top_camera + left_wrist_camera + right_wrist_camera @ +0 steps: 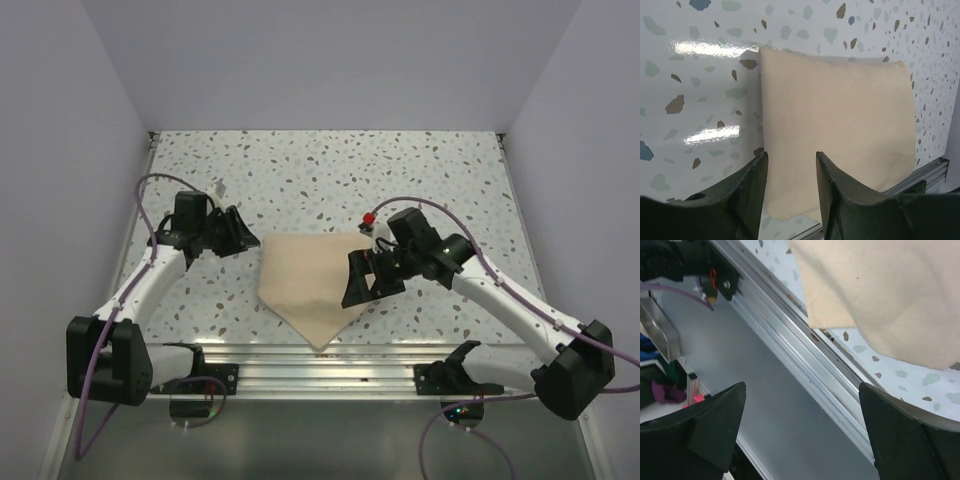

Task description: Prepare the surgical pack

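The surgical pack [308, 282] is a plain beige cloth bundle lying mid-table, one pointed corner reaching the near rail. In the left wrist view the pack [840, 115] looks like a smooth pillow just beyond the fingers. My left gripper [250, 240] sits at the bundle's far left corner. Its jaws [792, 155] stand apart with nothing pinched between them. My right gripper [350, 280] hovers over the bundle's right edge. Its jaws [802, 386] are wide open and empty, above the rail, with the pack [880, 290] at the upper right.
An aluminium rail [320, 365] runs along the near table edge and is also seen under the right gripper [805, 355]. White walls close the left, right and back. A small red part [368, 219] shows beside the right wrist. The table [330, 170] is speckled.
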`<action>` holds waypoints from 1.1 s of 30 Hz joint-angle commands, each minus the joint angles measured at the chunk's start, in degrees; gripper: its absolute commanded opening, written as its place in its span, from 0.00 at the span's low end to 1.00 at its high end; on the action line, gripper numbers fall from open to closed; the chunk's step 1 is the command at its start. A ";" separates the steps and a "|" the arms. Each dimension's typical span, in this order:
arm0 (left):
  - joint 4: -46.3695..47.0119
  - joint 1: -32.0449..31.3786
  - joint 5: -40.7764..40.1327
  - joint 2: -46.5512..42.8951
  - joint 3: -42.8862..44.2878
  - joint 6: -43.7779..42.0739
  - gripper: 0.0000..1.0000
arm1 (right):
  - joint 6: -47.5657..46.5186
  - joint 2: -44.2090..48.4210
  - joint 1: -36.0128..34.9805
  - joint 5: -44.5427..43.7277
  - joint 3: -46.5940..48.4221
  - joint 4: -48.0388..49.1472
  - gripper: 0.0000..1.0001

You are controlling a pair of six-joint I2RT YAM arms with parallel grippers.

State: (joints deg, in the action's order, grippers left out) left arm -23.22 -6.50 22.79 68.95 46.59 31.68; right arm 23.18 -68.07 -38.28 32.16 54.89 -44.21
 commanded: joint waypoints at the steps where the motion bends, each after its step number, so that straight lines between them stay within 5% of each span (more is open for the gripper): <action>1: -1.82 0.35 -0.55 3.29 -0.01 -1.45 0.46 | 8.01 2.77 4.07 -4.31 -1.79 5.77 0.99; 5: -3.32 0.26 -1.60 8.74 1.22 -1.80 0.40 | 9.09 1.02 10.50 -7.53 -3.04 3.19 0.99; 7: -4.54 0.26 -3.70 12.25 1.84 -1.97 0.35 | 7.24 -2.39 13.57 -13.48 -0.86 -0.60 0.79; 10: -6.22 -0.09 -5.82 15.42 2.28 -2.15 0.25 | 5.21 -4.60 15.95 -18.18 -0.40 -4.04 0.31; 14: -7.27 -1.23 -6.18 17.88 2.28 -1.71 0.12 | 4.77 -7.67 18.15 -20.64 -0.93 -5.27 0.06; 18: -10.61 -2.20 -11.26 15.45 3.33 -0.31 0.09 | 5.47 -12.25 18.24 -13.11 -3.65 -1.33 0.00; 23: -13.95 -2.20 -15.57 6.66 6.32 -1.36 0.30 | 12.75 -16.11 17.80 -4.40 -9.97 8.23 0.00; 33: -14.75 -2.20 -14.88 -3.82 7.47 -1.09 0.34 | 24.54 -25.34 17.28 6.24 -9.30 22.23 0.00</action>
State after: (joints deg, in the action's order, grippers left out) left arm -36.77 -8.64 8.29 66.87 53.15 30.74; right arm 41.80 -90.32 -20.62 32.88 42.06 -29.19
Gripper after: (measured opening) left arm 0.337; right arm 0.008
